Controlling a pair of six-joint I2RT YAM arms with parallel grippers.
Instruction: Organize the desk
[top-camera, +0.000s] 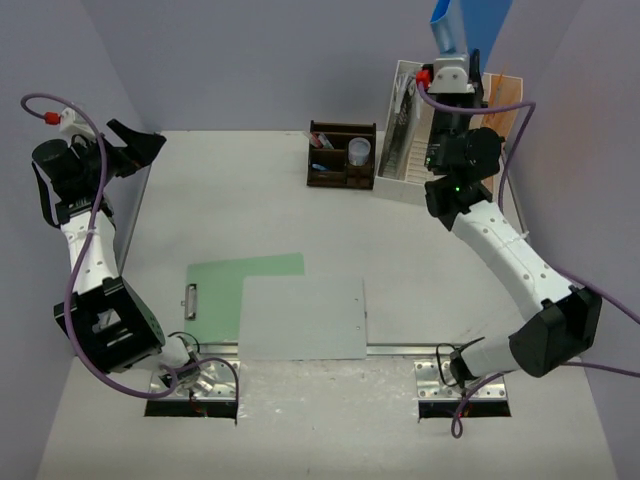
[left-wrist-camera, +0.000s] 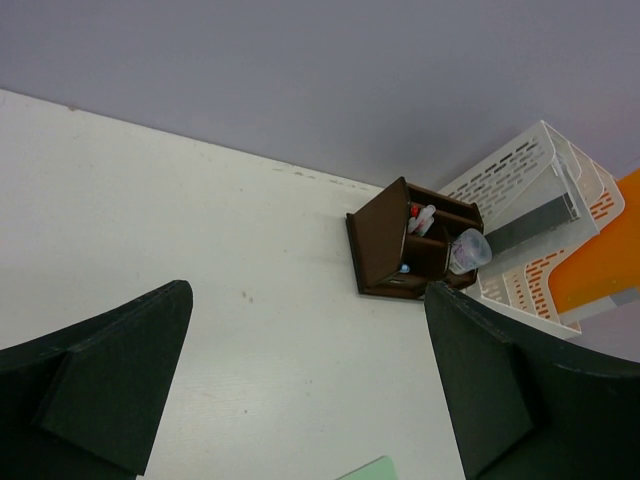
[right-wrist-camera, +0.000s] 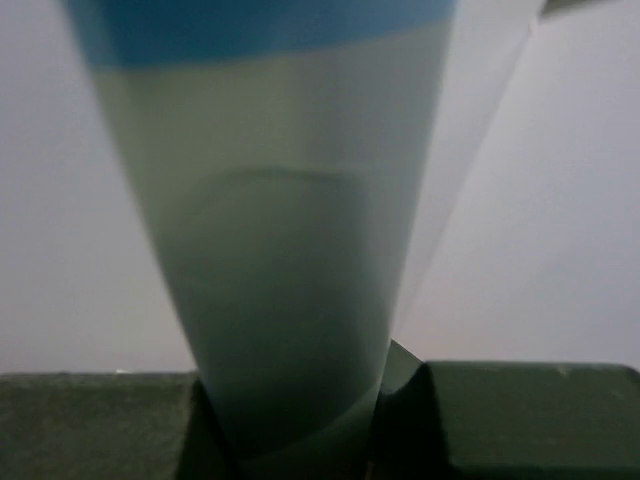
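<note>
The large flat white desk (top-camera: 440, 290) fills the scene. Near its front edge a pale grey rectangular board (top-camera: 303, 318) overlaps a light green clipboard (top-camera: 225, 285); both are yet to be filed. At the far right corner, the white slotted plastic file rack (top-camera: 400, 140) already holds an orange folder (top-camera: 505, 95), and the right gripper (right-wrist-camera: 300, 420) pinches a thin blue plastic folder (top-camera: 465, 20) above it. Beside the rack, the dark brown wooden pen organizer (top-camera: 340, 158) looks stocked. The left gripper (left-wrist-camera: 305, 330) hangs spread wide, empty.

I saw the table (top-camera: 240, 190), a broad flat white rectangle, lying level with a metal rail (top-camera: 395, 350) along its near edge.
</note>
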